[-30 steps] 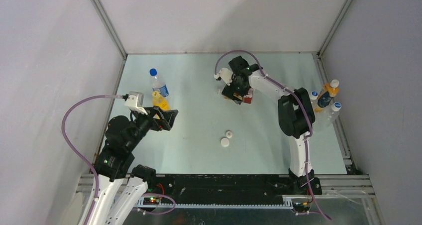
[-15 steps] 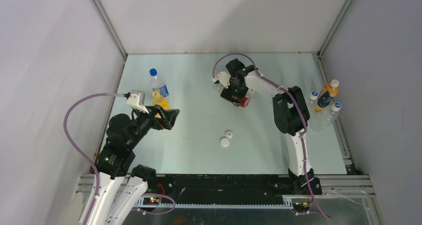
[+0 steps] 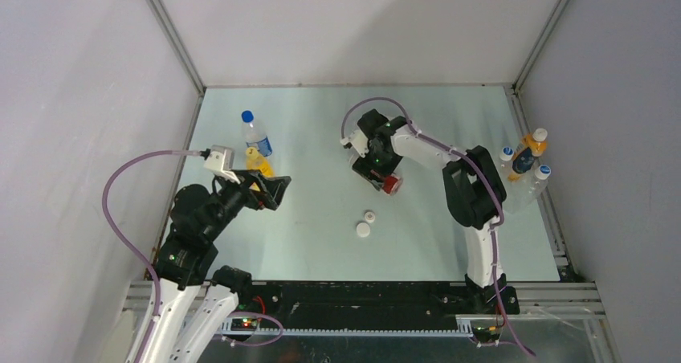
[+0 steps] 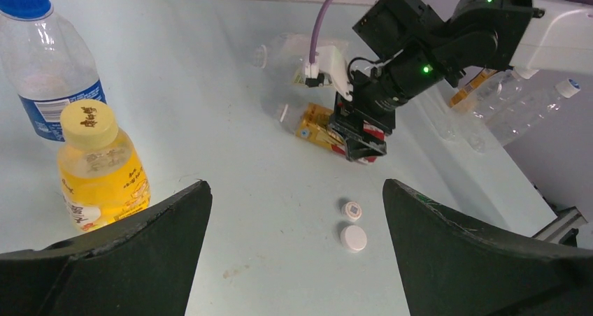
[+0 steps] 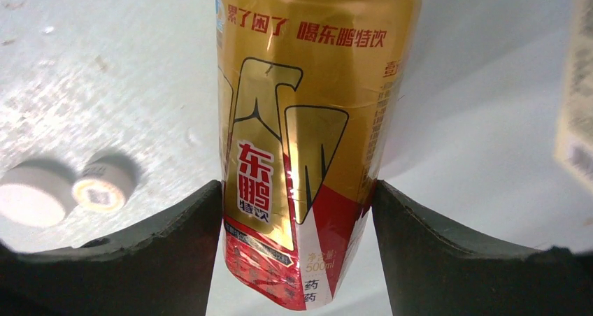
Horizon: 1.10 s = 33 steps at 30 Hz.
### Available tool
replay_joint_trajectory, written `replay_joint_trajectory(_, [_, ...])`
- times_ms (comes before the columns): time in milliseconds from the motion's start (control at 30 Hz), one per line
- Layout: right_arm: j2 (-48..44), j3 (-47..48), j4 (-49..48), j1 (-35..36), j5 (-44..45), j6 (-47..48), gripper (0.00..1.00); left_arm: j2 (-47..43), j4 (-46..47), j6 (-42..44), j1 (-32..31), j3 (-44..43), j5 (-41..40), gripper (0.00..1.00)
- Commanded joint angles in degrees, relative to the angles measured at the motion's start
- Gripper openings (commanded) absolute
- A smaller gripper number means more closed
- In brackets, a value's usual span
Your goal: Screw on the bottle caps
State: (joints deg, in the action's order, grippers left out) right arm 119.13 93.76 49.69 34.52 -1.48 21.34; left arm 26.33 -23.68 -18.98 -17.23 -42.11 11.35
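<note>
My right gripper [image 3: 377, 169] is shut on the brown-drink bottle with the red-and-gold label [image 5: 308, 155]; its fingers press both sides of the label. The bottle is tilted, its red base [image 3: 391, 185] towards the front. It also shows in the left wrist view [image 4: 316, 122]. Two white caps [image 3: 369, 216] [image 3: 364, 230] lie side by side on the table in front of it, also in the right wrist view [image 5: 101, 185] [image 5: 31, 194]. The clear bottle [image 4: 283, 78] lies behind my right gripper. My left gripper [image 4: 295, 187] is open and empty, left of the caps [image 4: 353, 238].
An orange-drink bottle with a yellow cap [image 3: 258, 164] and a blue-capped water bottle [image 3: 255, 134] stand just beyond my left gripper. Several more bottles [image 3: 526, 166] are crowded at the table's right edge. Grey walls enclose the table on three sides.
My right gripper has moved towards the front and slightly left with the red-and-gold bottle, tipping it so that the red base faces the front. The left arm has not moved.
</note>
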Motion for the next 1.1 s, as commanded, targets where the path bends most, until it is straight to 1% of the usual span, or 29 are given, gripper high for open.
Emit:
replay_joint_trajectory(0, [-6.8, -4.1, 2.6, 0.5, -2.2, -7.8, 0.45, -0.8, 3.0, 1.6, -0.2, -2.3, 1.9, 1.00])
replay_joint_trajectory(100, [-10.2, -8.7, 2.0, 0.8, -3.5, -11.5, 0.43, -0.9, 3.1, 2.4, -0.4, -2.4, 2.7, 1.00])
replay_joint_trajectory(200, [-13.8, -13.1, 2.4, 1.0, -3.0, -15.9, 0.43, -1.0, 3.4, 3.2, -0.7, -2.5, 3.8, 1.00])
replay_joint_trajectory(433, [-21.9, -22.3, 2.2, 0.5, -1.3, -21.6, 0.45, 1.1, 1.1, 2.5, -1.3, -5.1, 4.4, 1.00])
replay_joint_trajectory(500, [-24.4, -24.6, 1.8, 0.3, -1.3, -23.4, 0.46, 1.5, 1.1, 2.6, -1.3, -5.2, 6.3, 1.00])
replay_joint_trajectory(633, [-28.8, -28.7, 0.9, 0.2, -1.3, -25.7, 0.47, 1.4, 1.5, 0.5, -1.4, -5.1, 4.9, 1.00])
replay_joint_trajectory(733, [-31.1, -31.7, -0.1, 0.1, -1.9, -27.2, 0.48, 0.8, 3.7, 0.1, -1.4, -4.0, 5.8, 1.00])
replay_joint_trajectory(833, [-33.0, -33.9, -0.7, 0.1, -2.9, -28.7, 0.49, 0.2, 6.7, -0.3, -1.5, -2.9, 9.2, 1.00])
replay_joint_trajectory(967, [-34.9, -37.1, -1.7, 0.5, -4.3, -30.6, 0.50, 0.7, 7.8, -2.2, -1.4, -1.9, 11.8, 1.00])
replay_joint_trajectory(1067, [-36.1, -38.4, -3.1, 1.0, -5.3, -32.2, 0.52, 0.4, 10.1, -5.7, -1.4, -0.2, 12.8, 1.00])
